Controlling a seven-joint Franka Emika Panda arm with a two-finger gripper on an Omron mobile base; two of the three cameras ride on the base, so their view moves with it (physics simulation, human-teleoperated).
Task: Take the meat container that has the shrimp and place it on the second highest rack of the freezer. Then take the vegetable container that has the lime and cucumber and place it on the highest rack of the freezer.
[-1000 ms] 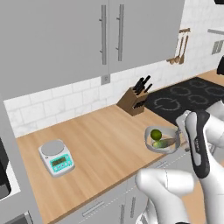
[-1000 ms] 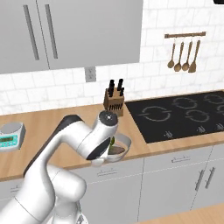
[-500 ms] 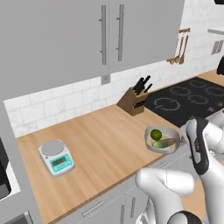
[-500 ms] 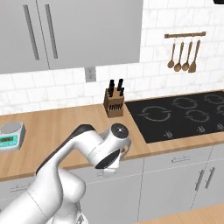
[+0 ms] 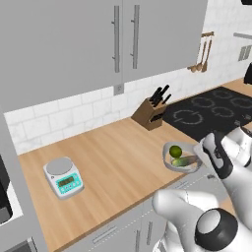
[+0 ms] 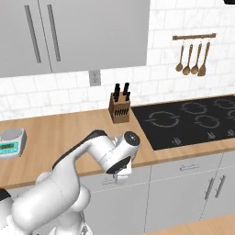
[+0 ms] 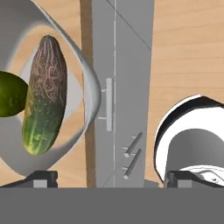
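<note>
Vegetable container [image 5: 181, 158], the round pale bowl, sits on the wooden tabletop [image 5: 113, 167] right at its front edge, with the lime [image 5: 175, 151] and the cucumber [image 5: 183, 161] inside, the cucumber just in front of the lime and touching it. In the left base view the bowl lies at about 4 o'clock from the knife block [image 5: 149, 114] and well apart from the kitchen scale [image 5: 62, 177], which is off at 9 o'clock. The black cooktop [image 5: 211, 108] is near it, towards 1 o'clock.

From the hand view the bowl's rim [image 7: 89, 83] curves across the upper left, at roughly 10 o'clock from the hand [image 7: 112, 177]. The cucumber's long axis runs nearly straight along the 12-to-6 line there, with the lime at 9 o'clock of it. The two dark fingertips [image 7: 40, 177] stand far apart at the bottom of that view, so the hand is wide open and holds nothing. The near rim falls between them, closer to the left one, and below the rim are the grey cabinet fronts [image 7: 122, 87].

In the left base view the wrist hangs just beside the bowl at its 3 o'clock, off the tabletop's front edge. My judgement: the coming move turns on bringing the fingers either side of that near rim wall. Neither the meat container nor the freezer is visible from this spot.
</note>
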